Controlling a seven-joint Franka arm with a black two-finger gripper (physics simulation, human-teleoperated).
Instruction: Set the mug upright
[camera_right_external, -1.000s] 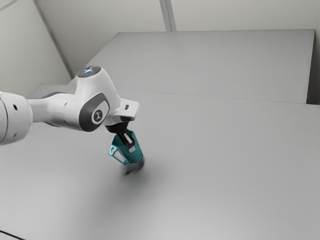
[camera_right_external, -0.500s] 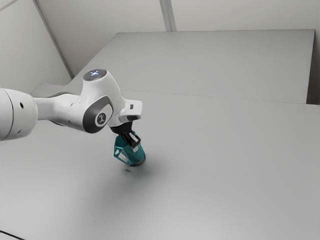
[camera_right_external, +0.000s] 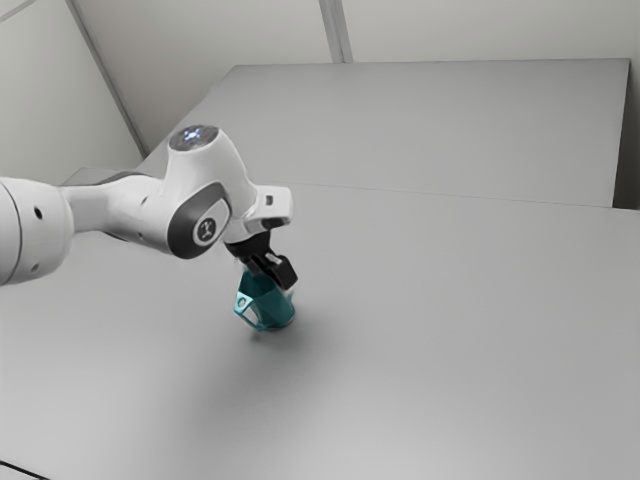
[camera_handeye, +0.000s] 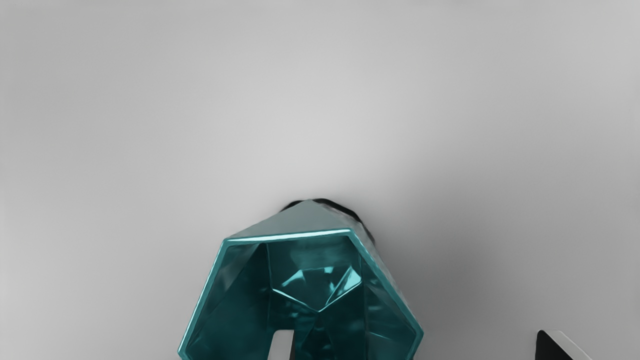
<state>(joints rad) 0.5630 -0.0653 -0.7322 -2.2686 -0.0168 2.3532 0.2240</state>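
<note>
Grey tabletop (camera_right_external: 480, 330) beneath pale, plain walls (camera_right_external: 480, 30).

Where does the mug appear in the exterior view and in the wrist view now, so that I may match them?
Exterior view: the mug is left of centre, just below the gripper.
Wrist view: its opening faces the camera, with one finger seen against it and the other outside.
Shared landmark: the gripper's fingers.
</note>
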